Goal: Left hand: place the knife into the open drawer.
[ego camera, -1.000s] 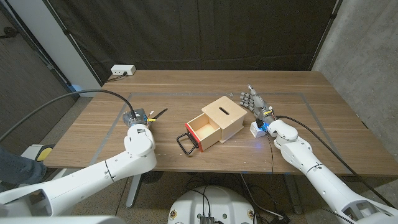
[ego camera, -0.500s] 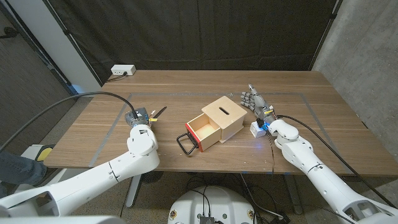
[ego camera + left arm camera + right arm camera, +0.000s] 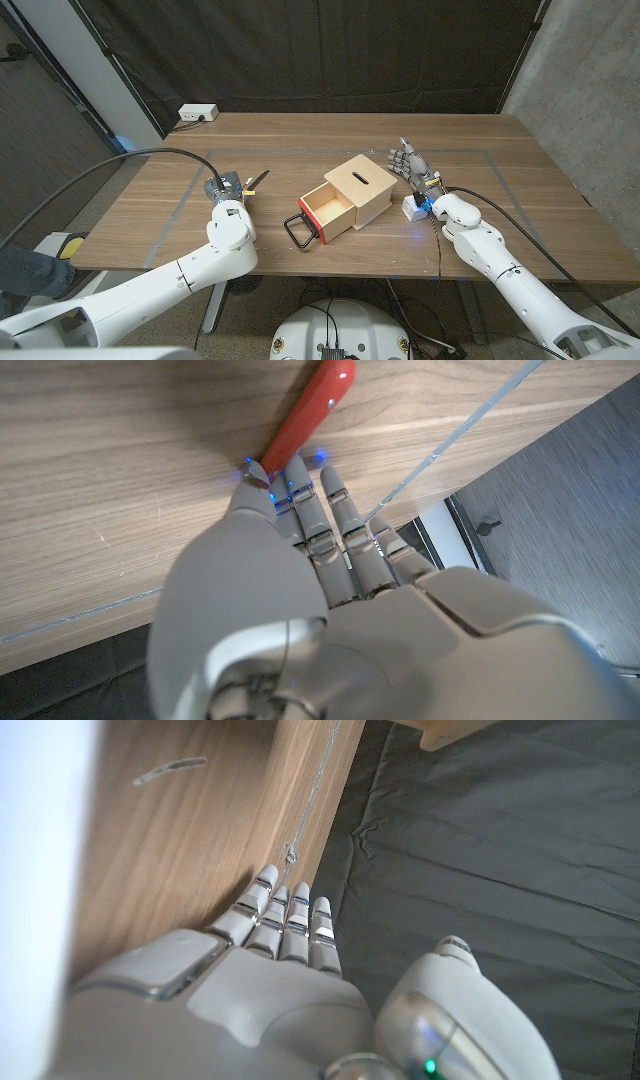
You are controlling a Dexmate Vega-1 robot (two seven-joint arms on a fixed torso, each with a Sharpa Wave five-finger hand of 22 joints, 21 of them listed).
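Wooden tabletop (image 3: 300,140): left hand (image 3: 300,530) fingers touch the stiff, light knife (image 3: 312,410) handle, grip unclear; grasp there.

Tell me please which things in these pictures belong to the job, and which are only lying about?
Belong to the job:
- knife, red handle, at the left hand's fingertips
- open drawer of the wooden box

Only lying about:
- white power strip at the table's far edge
- right hand, held up beside the box
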